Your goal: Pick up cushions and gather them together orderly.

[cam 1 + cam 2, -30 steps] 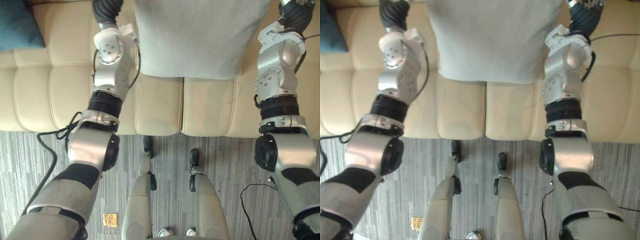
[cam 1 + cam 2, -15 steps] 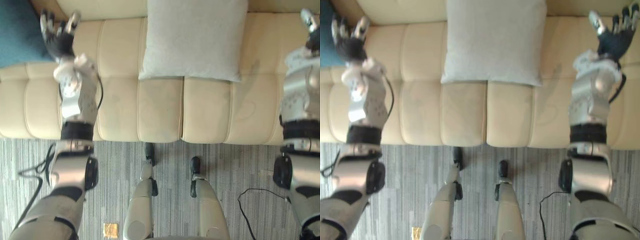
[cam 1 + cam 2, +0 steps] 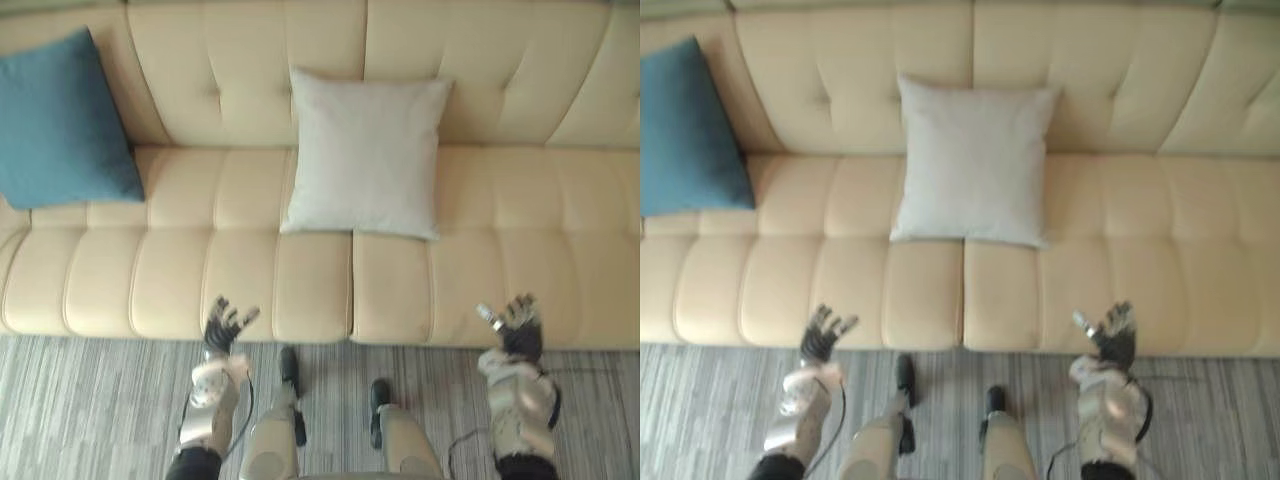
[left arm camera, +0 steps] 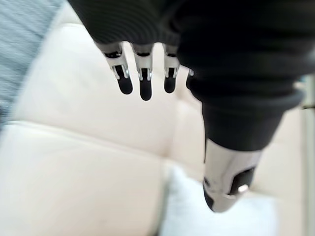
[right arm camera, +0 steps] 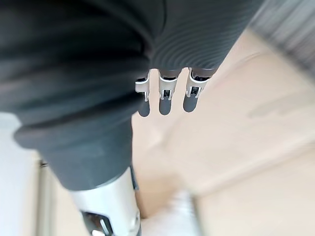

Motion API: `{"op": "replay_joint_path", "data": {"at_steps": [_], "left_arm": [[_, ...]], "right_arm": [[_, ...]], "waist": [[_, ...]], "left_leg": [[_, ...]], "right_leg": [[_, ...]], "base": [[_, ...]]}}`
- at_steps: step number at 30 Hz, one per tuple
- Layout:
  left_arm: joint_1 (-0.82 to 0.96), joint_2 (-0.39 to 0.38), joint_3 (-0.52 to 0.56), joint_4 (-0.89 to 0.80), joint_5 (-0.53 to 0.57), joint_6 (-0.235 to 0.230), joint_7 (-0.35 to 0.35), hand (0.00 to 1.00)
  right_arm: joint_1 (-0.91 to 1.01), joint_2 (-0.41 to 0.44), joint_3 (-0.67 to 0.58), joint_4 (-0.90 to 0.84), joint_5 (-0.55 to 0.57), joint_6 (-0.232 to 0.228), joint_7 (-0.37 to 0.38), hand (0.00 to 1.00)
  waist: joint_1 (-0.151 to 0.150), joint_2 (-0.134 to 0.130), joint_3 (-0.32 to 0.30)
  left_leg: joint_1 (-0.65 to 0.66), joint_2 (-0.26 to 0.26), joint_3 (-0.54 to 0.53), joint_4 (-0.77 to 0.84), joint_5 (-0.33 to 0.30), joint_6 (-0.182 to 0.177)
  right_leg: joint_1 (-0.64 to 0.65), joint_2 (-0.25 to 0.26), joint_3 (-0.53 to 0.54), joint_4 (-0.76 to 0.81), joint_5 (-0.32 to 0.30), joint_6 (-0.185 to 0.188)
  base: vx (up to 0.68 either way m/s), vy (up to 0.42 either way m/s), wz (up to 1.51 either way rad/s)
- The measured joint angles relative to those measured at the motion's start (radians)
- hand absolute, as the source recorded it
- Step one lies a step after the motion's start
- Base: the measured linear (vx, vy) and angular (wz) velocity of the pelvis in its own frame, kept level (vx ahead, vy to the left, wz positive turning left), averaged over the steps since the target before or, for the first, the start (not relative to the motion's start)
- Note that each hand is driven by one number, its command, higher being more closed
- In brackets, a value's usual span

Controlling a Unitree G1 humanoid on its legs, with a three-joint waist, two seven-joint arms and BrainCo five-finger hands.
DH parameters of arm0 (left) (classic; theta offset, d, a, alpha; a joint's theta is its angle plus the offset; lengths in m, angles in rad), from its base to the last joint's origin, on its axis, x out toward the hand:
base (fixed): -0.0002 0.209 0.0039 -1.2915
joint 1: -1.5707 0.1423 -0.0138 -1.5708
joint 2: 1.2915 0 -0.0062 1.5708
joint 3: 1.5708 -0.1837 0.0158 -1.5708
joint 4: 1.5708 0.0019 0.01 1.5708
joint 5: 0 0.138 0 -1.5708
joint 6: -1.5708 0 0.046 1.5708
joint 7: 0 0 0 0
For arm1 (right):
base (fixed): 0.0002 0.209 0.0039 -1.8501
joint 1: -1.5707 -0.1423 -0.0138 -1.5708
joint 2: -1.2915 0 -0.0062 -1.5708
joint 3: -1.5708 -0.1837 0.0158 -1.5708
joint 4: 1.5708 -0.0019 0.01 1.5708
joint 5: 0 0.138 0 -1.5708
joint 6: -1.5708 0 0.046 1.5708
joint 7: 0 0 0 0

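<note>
1. A cream sofa (image 3: 500,250) runs across the whole upper part of the frame, its tufted back along the top and its seat pads reaching down to the lower third.
2. A striped grey carpet (image 3: 90,400) covers the floor along the bottom of the frame, in front of the sofa.
3. A pale grey cushion (image 3: 365,155) stands in the upper centre, leaning against the sofa back, its lower edge on the seat pads.
4. A teal cushion (image 3: 62,125) leans in the upper left corner of the sofa, well apart from the grey one.
5. The right hand (image 3: 518,333) is at the lower right, over the front edge of the seat. Its fingers are spread and straight, and the palm is bare.
6. The left hand (image 3: 222,328) is at the lower left of centre, over the same front edge. Its fingers are also splayed and straight.
7. Both cushions lie well above the fingers in the frame, with bare seat pads between them and either hand.
</note>
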Motion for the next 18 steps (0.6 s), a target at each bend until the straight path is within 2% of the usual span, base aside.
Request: {"op": "replay_joint_path", "data": {"at_steps": [3, 5, 8, 13, 14, 15, 16, 17, 18], "left_arm": [[0.019, -0.032, 0.037, 0.121, 0.037, 0.012, -0.019, 0.00], [0.020, -0.049, 0.059, 0.217, 0.099, 0.025, -0.023, 0.00], [0.020, -0.056, 0.059, 0.275, 0.142, 0.041, -0.028, 0.00], [0.006, -0.058, 0.088, 0.347, 0.186, 0.048, -0.033, 0.00], [-0.002, -0.059, 0.098, 0.348, 0.196, 0.048, -0.032, 0.00], [-0.005, -0.066, 0.121, 0.347, 0.216, 0.050, -0.032, 0.00], [-0.009, -0.071, 0.148, 0.347, 0.223, 0.052, -0.032, 0.00], [-0.008, -0.070, 0.161, 0.347, 0.226, 0.054, -0.032, 0.00], [-0.004, -0.068, 0.176, 0.339, 0.226, 0.060, -0.031, 0.00]], "right_arm": [[0.011, 0.035, 0.014, 0.135, -0.038, 0.019, 0.024, 0.00], [0.010, 0.047, 0.025, 0.232, -0.082, 0.037, 0.037, 0.00], [0.005, 0.065, 0.024, 0.307, -0.118, 0.045, 0.043, 0.00], [-0.019, 0.085, 0.030, 0.398, -0.149, 0.063, 0.044, 0.00], [-0.019, 0.098, 0.031, 0.401, -0.154, 0.067, 0.041, 0.00], [-0.022, 0.109, 0.032, 0.406, -0.184, 0.074, 0.041, 0.00], [-0.028, 0.122, 0.036, 0.414, -0.187, 0.076, 0.042, 0.00], [-0.027, 0.120, 0.046, 0.432, -0.188, 0.077, 0.045, 0.00], [-0.025, 0.118, 0.048, 0.450, -0.188, 0.079, 0.044, 0.00]], "waist": [[0.002, 0.001, -0.031], [0.011, 0.001, -0.052], [0.014, 0.000, -0.062], [0.019, -0.019, -0.064], [0.019, -0.027, -0.058], [0.024, -0.022, -0.061], [0.020, -0.025, -0.055], [0.019, -0.044, -0.063], [0.023, -0.066, -0.078]], "left_leg": [[0.054, 0.000, 0.013, 0.000, -0.016, -0.001], [0.091, 0.002, 0.031, -0.001, -0.027, -0.004], [0.123, 0.001, 0.049, -0.001, -0.036, -0.008], [0.178, 0.004, 0.085, -0.005, -0.059, -0.008], [0.187, 0.007, 0.085, 0.000, -0.070, -0.003], [0.178, 0.043, 0.085, 0.000, -0.061, 0.011], [0.163, 0.051, 0.083, 0.011, -0.053, 0.020], [0.158, 0.048, 0.074, 0.033, -0.055, 0.023], [0.135, 0.047, 0.054, 0.071, -0.057, 0.026]], "right_leg": [[0.063, 0.002, 0.006, -0.044, 0.010, -0.001], [0.100, 0.004, 0.024, -0.069, 0.020, 0.002], [0.135, 0.006, 0.040, -0.094, 0.032, 0.002], [0.164, 0.009, 0.075, -0.083, 0.039, 0.010], [0.159, 0.011, 0.066, -0.045, 0.038, 0.017], [0.105, 0.024, 0.038, 0.057, 0.040, 0.022], [0.035, 0.016, 0.010, 0.285, -0.013, 0.011], [0.002, -0.005, 0.000, 0.466, -0.046, 0.031], [-0.001, -0.036, 0.005, 0.607, -0.052, 0.052]], "base": [[0.03, -0.020, -0.11], [0.04, -0.009, -0.21], [0.03, 0.004, -0.22], [0.00, 0.004, -0.25], [-0.05, -0.052, -0.16], [-0.11, -0.083, -0.05], [-0.10, -0.112, 0.16], [-0.05, -0.132, 0.47], [-0.02, -0.188, 0.51]]}}
